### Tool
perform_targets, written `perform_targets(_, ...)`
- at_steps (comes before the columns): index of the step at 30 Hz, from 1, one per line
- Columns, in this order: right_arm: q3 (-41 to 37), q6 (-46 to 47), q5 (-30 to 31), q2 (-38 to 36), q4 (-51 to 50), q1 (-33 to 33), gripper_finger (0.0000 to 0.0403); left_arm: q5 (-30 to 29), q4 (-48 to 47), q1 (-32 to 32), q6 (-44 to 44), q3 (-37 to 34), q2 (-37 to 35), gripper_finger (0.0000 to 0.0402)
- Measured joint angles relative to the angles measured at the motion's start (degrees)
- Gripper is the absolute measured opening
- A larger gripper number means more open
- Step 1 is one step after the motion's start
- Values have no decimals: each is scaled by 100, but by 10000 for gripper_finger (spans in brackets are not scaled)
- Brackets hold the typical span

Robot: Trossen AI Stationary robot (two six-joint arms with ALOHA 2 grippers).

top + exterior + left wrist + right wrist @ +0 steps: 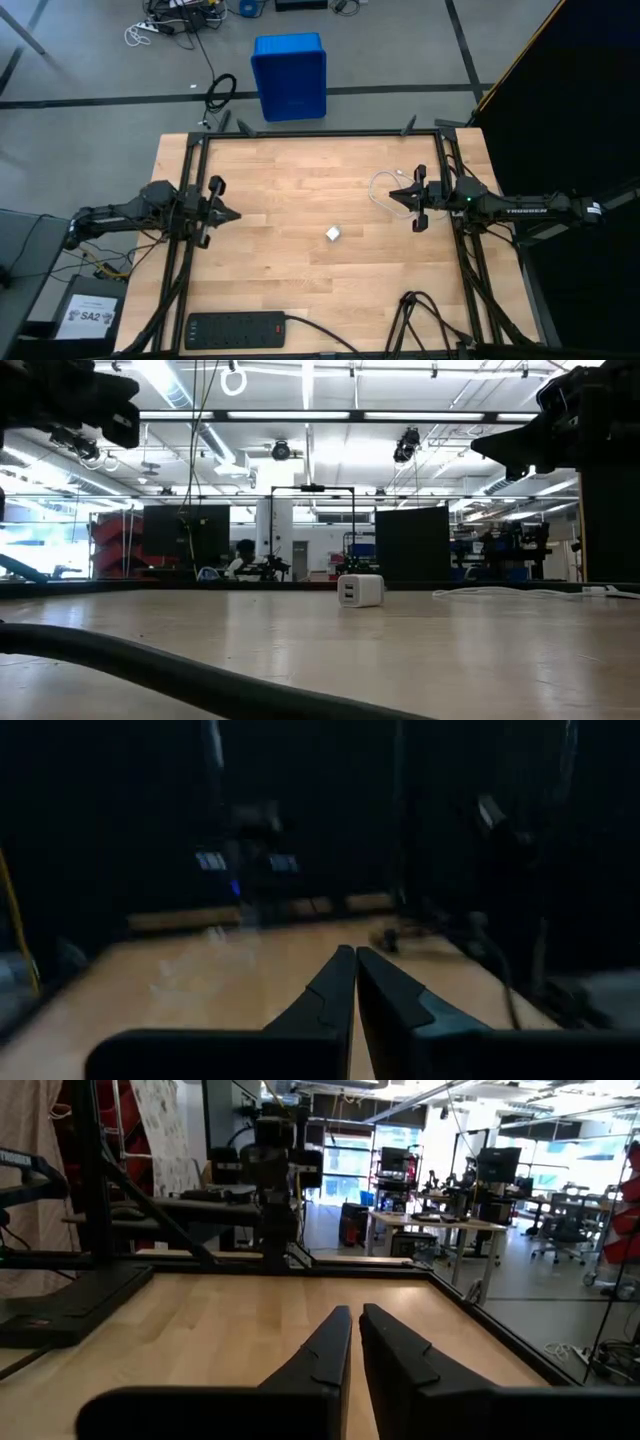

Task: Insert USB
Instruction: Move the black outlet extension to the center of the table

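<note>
The left fingers (232, 214) hang pressed together above the left side of the counter (300, 170), holding nothing. Near the middle sits a small white charger block (333, 234), its ports facing the low camera. The thin white cable (385, 190) lies looped on the counter at the right, and the right fingers (397, 197), also closed and empty, hover over the loop's near end. The step in hand looks like the first reach: the left fingers should part, drop onto the power strip at the front left, and grip squarely. The right arm could then steady the block, which looks light enough to slide
</note>
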Motion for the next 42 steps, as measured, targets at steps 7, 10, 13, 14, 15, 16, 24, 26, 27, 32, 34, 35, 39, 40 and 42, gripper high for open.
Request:
perform_targets(7,-1,0,0,0,0,0,5,-530,253,-713,-874,508,860,0)
perform_targets(10,-1,0,0,2,0,0,1,-835,238,-1071,-701,742,1370,0)
perform_targets(13,0,0,0,2,0,0,2,-1322,-245,-1413,-443,1100,1988,0)
perform_targets(14,-2,0,-2,2,0,-2,4,-1456,-365,-1527,-421,1226,2231,0)
perform_targets(15,-2,0,0,2,0,0,6,-1536,-458,-1633,-394,1348,2476,0)
perform_targets(16,-2,0,0,2,0,0,7,-1585,-547,-1743,-361,1461,2722,0)
perform_targets(24,0,0,0,2,0,0,6,-1616,-1644,-2857,-556,2624,4693,0)
perform_targets(26,-2,0,0,2,0,0,2,-1849,-2084,-3305,-727,3032,5192,0)
perform_targets(27,-2,0,0,2,-2,0,1,-1994,-2331,-3551,-796,3246,5438,0)
perform_targets(32,-2,0,-2,0,0,0,5,-2663,-3337,-4538,-1529,4262,6571,0)
perform_targets(34,-2,0,0,2,0,0,8,-2743,-3379,-4800,-1934,4483,6920,0)
perform_targets(35,-2,0,0,2,-2,0,9,-2752,-3342,-4914,-2125,4560,7076,0)
perform_targets(39,-2,0,0,2,-2,-2,9,-2750,-3223,-5265,-2496,4780,7573,8)
perform_targets(40,-2,0,0,2,0,0,7,-2750,-3145,-5341,-2504,4806,7679,14)
perform_targets(42,0,0,0,0,0,0,4,-2748,-2992,-5450,-2508,4810,7864,31)
